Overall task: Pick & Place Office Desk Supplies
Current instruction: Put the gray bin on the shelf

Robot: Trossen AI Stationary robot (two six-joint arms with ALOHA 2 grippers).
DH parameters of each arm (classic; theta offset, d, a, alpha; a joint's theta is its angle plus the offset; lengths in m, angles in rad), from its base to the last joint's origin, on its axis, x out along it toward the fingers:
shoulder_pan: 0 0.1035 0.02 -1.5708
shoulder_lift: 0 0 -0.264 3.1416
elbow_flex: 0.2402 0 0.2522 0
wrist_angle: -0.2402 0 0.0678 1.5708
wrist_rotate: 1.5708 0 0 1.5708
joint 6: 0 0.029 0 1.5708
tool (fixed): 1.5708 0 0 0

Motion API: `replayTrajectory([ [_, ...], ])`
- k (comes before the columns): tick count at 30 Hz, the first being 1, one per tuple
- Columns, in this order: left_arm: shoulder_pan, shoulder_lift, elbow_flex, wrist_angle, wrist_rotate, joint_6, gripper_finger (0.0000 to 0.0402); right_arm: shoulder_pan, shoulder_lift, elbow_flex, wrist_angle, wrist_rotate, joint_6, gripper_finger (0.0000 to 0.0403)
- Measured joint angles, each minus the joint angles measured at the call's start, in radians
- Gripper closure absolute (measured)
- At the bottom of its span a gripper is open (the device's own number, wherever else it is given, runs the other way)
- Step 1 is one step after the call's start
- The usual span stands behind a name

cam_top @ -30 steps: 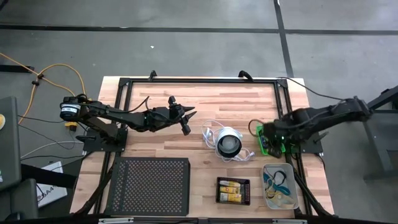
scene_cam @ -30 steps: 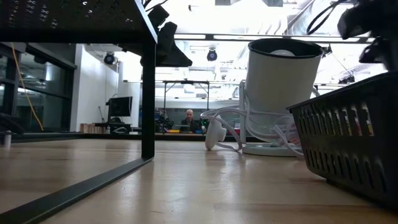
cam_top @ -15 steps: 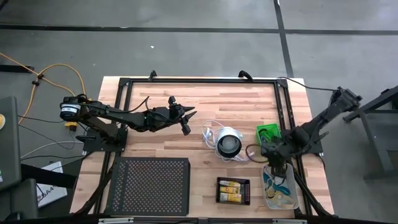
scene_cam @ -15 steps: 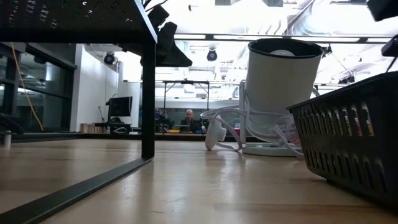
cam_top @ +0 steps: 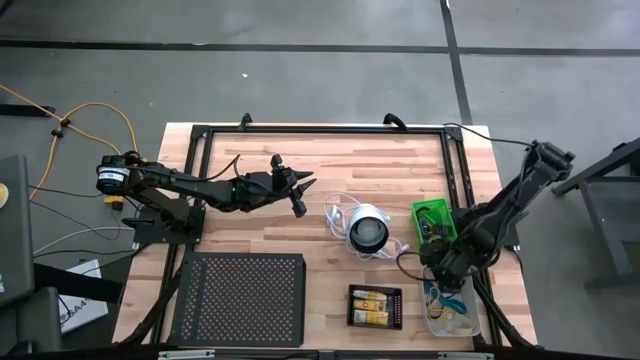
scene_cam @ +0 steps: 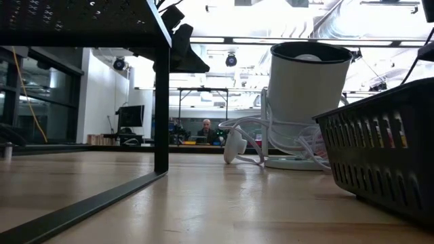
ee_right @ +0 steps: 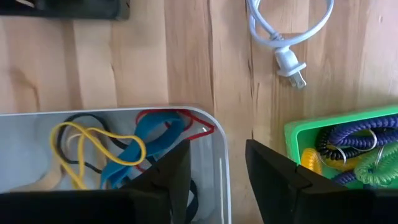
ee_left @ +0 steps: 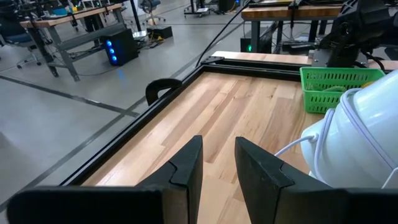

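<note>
Right gripper (cam_top: 441, 268) hangs open and empty at the clear tray's (cam_top: 470, 322) 12 o'clock rim, where I go to pick up a band; rubber bands (ee_right: 118, 146) lie inside, coiled cords (ee_right: 348, 146) in the green tray (cam_top: 431, 212). Left gripper (ee_left: 214, 165), parted, holding nothing, waits at the desk's (cam_top: 330, 160) 10 o'clock.

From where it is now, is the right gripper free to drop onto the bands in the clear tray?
Probably yes. The right gripper hangs open at the clear tray's corner, with the rubber bands lying uncovered inside and nothing in between.
</note>
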Motion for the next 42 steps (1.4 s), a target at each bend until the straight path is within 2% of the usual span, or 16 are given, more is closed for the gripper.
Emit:
replayTrajectory([
  [16, 0.0, 0.0, 0.0, 0.0, -0.001, 0.0, 0.0313, 0.0, 0.165, 0.0, 0.057, -0.01, -0.042, 0.0262],
  [26, 0.0, 0.0, 0.0, 0.0, -0.003, 0.0, 0.0313, -0.001, 0.204, 0.0, 0.059, -0.04, -0.042, 0.0265],
  [29, 0.0, 0.0, 0.0, 0.0, -0.003, 0.0, 0.0313, -0.001, 0.204, 0.0, 0.059, -0.04, -0.042, 0.028],
  [42, 0.0, 0.0, 0.0, 0.0, -0.002, 0.0, 0.0313, -0.001, 0.204, 0.0, 0.057, -0.041, -0.058, 0.0395],
])
